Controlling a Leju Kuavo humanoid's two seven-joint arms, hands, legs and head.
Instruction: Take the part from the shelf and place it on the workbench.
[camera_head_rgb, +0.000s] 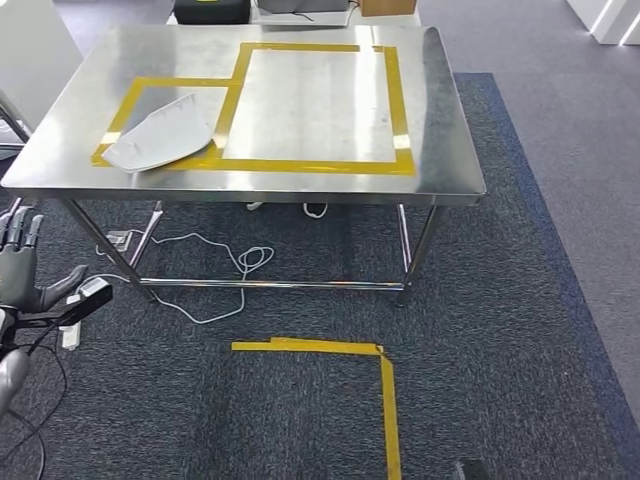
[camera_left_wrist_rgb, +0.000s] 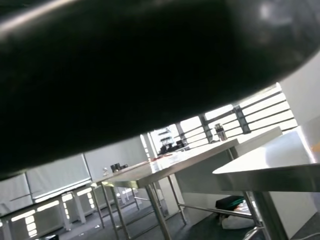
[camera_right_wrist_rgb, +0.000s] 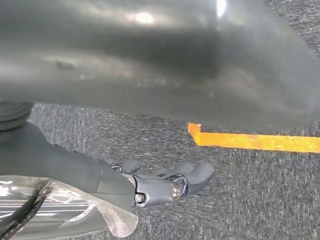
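The robot's right hand hangs low and the left is raised, fingers apart.

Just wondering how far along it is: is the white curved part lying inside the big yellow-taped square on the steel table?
No. The white curved part lies in the smaller taped outline at the table's left, beside the big square.

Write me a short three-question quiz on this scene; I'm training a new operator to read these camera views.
1. True or false: the white part lies on the workbench.
2. Which yellow tape outline holds the part: A) the smaller left one, B) the larger right one?
3. Fill in: the left hand holds ____.

Key: 1 true; 2 A; 3 nothing. The right hand, seen over the carpet, is empty too.
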